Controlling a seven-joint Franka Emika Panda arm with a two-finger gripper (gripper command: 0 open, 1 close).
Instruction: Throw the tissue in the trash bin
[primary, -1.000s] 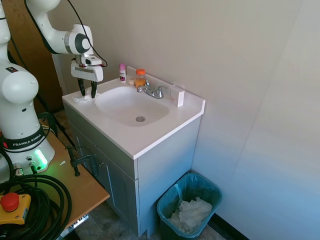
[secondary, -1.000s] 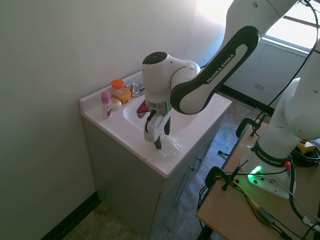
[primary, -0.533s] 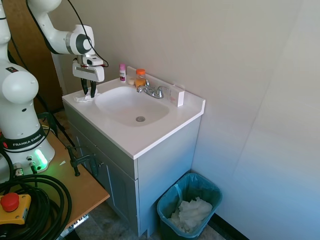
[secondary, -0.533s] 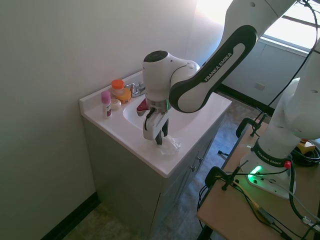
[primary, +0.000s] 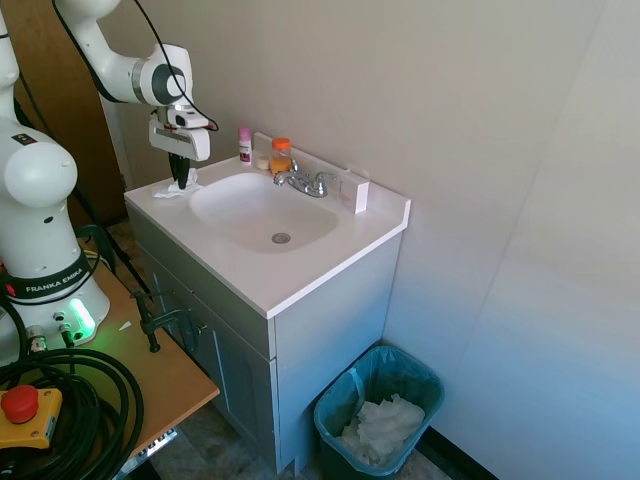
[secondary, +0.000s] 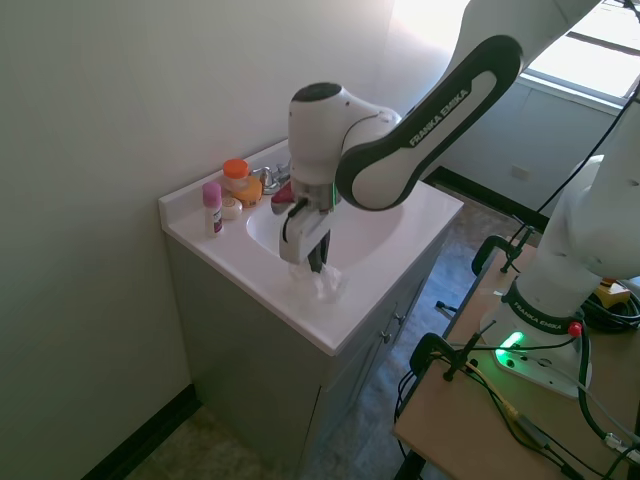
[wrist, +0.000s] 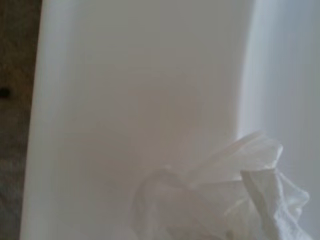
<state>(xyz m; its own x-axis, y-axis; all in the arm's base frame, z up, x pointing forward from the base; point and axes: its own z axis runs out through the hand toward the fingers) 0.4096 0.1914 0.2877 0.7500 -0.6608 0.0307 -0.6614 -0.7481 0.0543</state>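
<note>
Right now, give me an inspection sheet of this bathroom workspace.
Surface: white vanity top with an oval basin sunk into it.
Job's things: tissue pinched in the tool at the counter's corner, bunched up on the top; trash bin on the floor beside the cabinet, teal-lined, holding a heap of white paper.
Clutter: pink bottle, orange-capped jar, faucet and white box along the back edge.
Tool: the tool is shut on the tissue, pointing down.
Cables: rig only.
Surroundings: plain beige walls; grey cabinet under the counter.
</note>
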